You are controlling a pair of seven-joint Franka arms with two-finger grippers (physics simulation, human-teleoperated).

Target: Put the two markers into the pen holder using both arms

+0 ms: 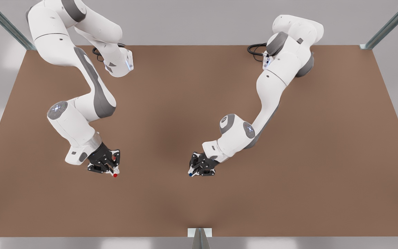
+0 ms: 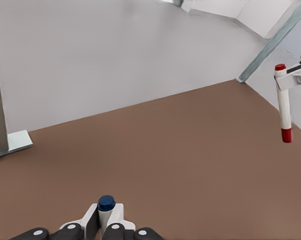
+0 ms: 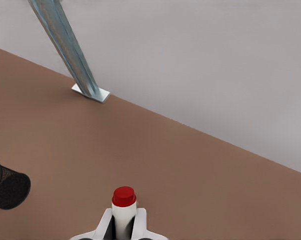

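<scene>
My left gripper (image 2: 106, 222) is shut on the blue-capped marker (image 2: 106, 204), which stands up between its fingers. In the front view this gripper (image 1: 196, 172) hangs low over the table at centre right, and the blue end (image 1: 190, 174) pokes out. My right gripper (image 3: 124, 226) is shut on the red-capped marker (image 3: 124, 199). It (image 1: 112, 169) is at the front view's left, with the red end (image 1: 115, 175) below it. The left wrist view shows that red marker (image 2: 284, 105) hanging upright. A black meshed round thing (image 3: 8, 189), apparently the pen holder, is cut off by the right wrist view's left edge.
The brown table (image 1: 199, 114) spreads wide around both grippers. A metal post (image 1: 199, 238) stands at the middle of its front edge, and more posts rise at the back corners (image 1: 389, 26). Grey walls lie beyond the edges.
</scene>
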